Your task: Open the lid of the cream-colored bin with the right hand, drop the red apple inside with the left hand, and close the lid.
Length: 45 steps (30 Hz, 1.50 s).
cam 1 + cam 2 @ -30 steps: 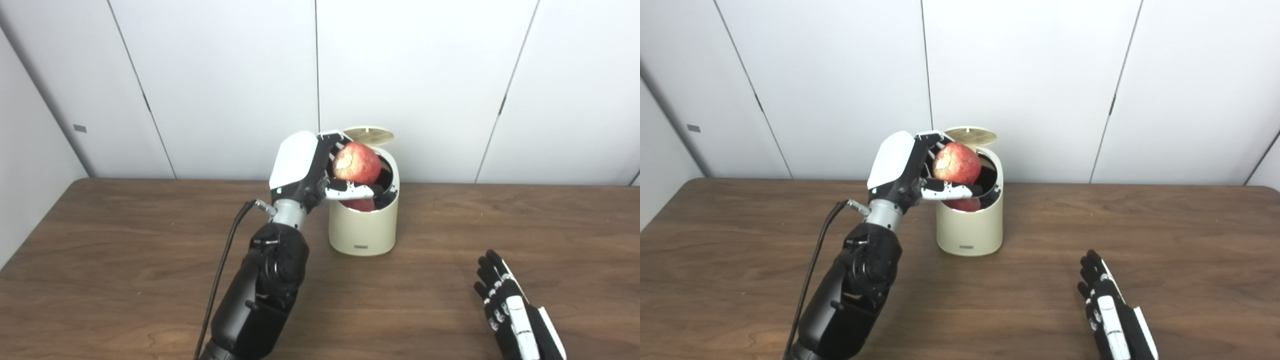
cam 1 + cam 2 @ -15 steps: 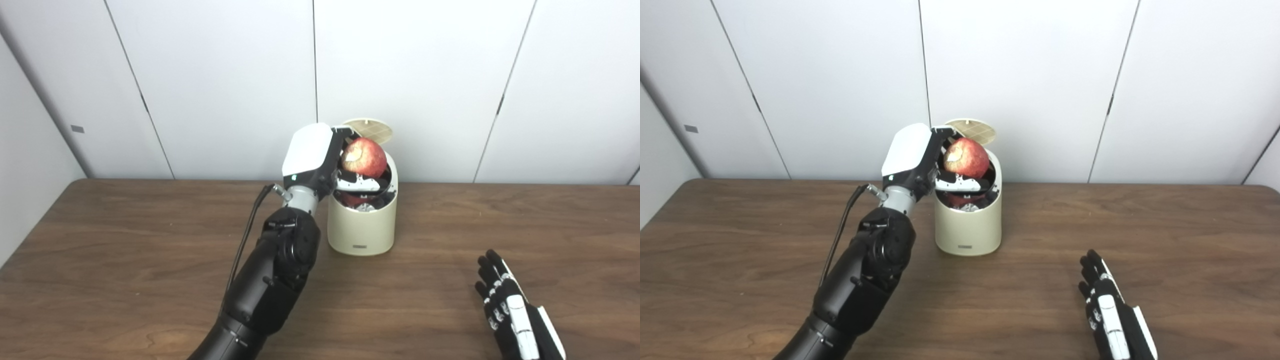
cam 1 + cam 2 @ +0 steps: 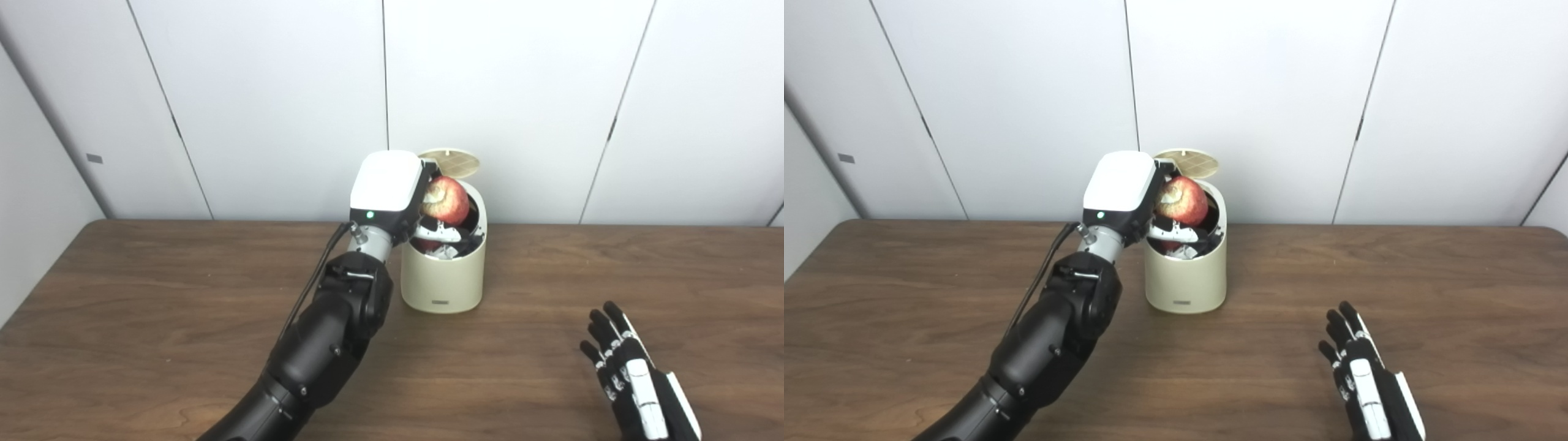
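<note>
The left hand (image 3: pixel 392 196) grasps the red apple (image 3: pixel 448 200) over the open mouth of the cream-colored bin (image 3: pixel 443 277), its lid (image 3: pixel 454 162) raised behind. The right hand (image 3: pixel 637 386) hovers empty, fingers spread, over bare table (image 3: pixel 153 306), well apart from the bin.

Dark wood-grain table (image 3: pixel 153 294) before white wall panels (image 3: pixel 275 104) with thin vertical seams.
</note>
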Motion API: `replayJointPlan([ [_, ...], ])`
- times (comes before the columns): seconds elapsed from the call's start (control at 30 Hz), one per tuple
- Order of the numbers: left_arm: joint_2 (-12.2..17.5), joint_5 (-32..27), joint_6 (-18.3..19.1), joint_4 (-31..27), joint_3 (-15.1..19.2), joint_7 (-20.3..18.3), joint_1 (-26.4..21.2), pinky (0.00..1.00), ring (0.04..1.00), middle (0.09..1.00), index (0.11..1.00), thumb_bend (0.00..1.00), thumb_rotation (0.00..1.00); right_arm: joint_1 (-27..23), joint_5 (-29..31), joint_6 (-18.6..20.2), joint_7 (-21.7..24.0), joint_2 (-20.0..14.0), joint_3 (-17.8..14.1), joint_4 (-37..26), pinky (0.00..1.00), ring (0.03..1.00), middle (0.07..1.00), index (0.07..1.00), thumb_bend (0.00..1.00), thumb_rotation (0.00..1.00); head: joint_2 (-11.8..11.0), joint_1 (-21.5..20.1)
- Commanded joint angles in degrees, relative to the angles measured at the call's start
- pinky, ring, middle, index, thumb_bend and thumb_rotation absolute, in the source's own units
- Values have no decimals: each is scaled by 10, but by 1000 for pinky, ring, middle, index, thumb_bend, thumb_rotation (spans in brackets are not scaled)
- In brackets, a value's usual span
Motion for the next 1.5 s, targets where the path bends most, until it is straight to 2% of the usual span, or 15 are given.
replayJointPlan([
  [0.0, 10, 41, 26, -13, -5, -36, -30, 379, 514, 571, 592, 874, 86, 3, 1, -10, 2, -8, -2, -19, 928, 969, 939, 960, 496, 809, 2, 3],
  [0.07, 7, 63, 38, -20, -8, -67, -30, 413, 539, 607, 631, 964, 102, 4, 2, -8, 3, -9, -2, -21, 936, 976, 944, 962, 498, 811, 4, 6],
  [0.13, 5, 79, 41, -26, -6, -92, -29, 429, 548, 618, 641, 980, 101, 5, 0, -11, 5, -11, -2, -22, 933, 975, 944, 961, 493, 814, 5, 7],
  [0.3, -4, 119, 42, -35, 5, -148, -27, 468, 589, 667, 684, 997, 154, 4, -8, -17, 7, -17, 0, -21, 925, 973, 941, 960, 466, 949, 6, 8],
  [0.47, -8, 117, 39, -42, 14, -162, -22, 487, 615, 692, 704, 1000, 160, 3, -8, -15, 6, -16, 0, -21, 932, 968, 936, 950, 468, 965, 8, 6],
  [0.57, -9, 96, 35, -46, 22, -158, -18, 437, 550, 645, 711, 987, 114, 3, -7, -12, 5, -15, 0, -22, 928, 968, 935, 955, 488, 946, 7, 6],
  [0.6, -11, 77, 30, -48, 30, -149, -15, 433, 543, 639, 711, 982, 105, 3, -7, -12, 4, -15, 0, -21, 929, 968, 935, 955, 491, 942, 7, 6],
  [0.63, -14, 59, 25, -50, 39, -139, -12, 428, 529, 610, 648, 921, 53, 2, -7, -12, 4, -15, 0, -20, 928, 965, 933, 954, 488, 942, 7, 6],
  [0.67, -15, 46, 22, -51, 44, -132, -11, 427, 525, 590, 554, 685, 46, 2, -7, -13, 4, -15, 0, -20, 929, 964, 932, 954, 484, 943, 7, 6],
  [0.7, -20, 22, 19, -57, 56, -124, -7, 427, 523, 583, 522, 605, 44, 2, -7, -13, 4, -15, -1, -19, 929, 964, 931, 954, 483, 944, 7, 6],
  [0.77, -27, -18, 9, -64, 74, -106, 0, 361, 422, 533, 492, 527, 11, 1, -8, -16, 4, -15, -1, -16, 934, 968, 934, 958, 483, 949, 7, 7],
  [0.9, -52, -111, -13, -89, 127, -59, 23, 318, 369, 504, 513, 498, 0, 1, -13, -20, 3, -15, -1, -12, 924, 966, 932, 964, 476, 963, 7, 8],
  [1.03, -75, -204, -38, -105, 179, -21, 39, 368, 397, 467, 501, 503, 0, 1, -13, -18, 1, -13, -2, -12, 928, 968, 931, 965, 465, 962, 8, 8],
  [1.27, -70, -267, -83, -135, 196, 25, 62, 387, 431, 490, 486, 505, 0, 1, -8, -16, 3, -11, -1, -12, 916, 970, 936, 965, 448, 940, 9, 9],
  [1.47, -70, -320, -130, -184, 223, 65, 123, 359, 423, 501, 479, 505, 0, 0, -9, -13, 1, -11, 0, -14, 916, 964, 934, 962, 440, 934, 10, 10],
])
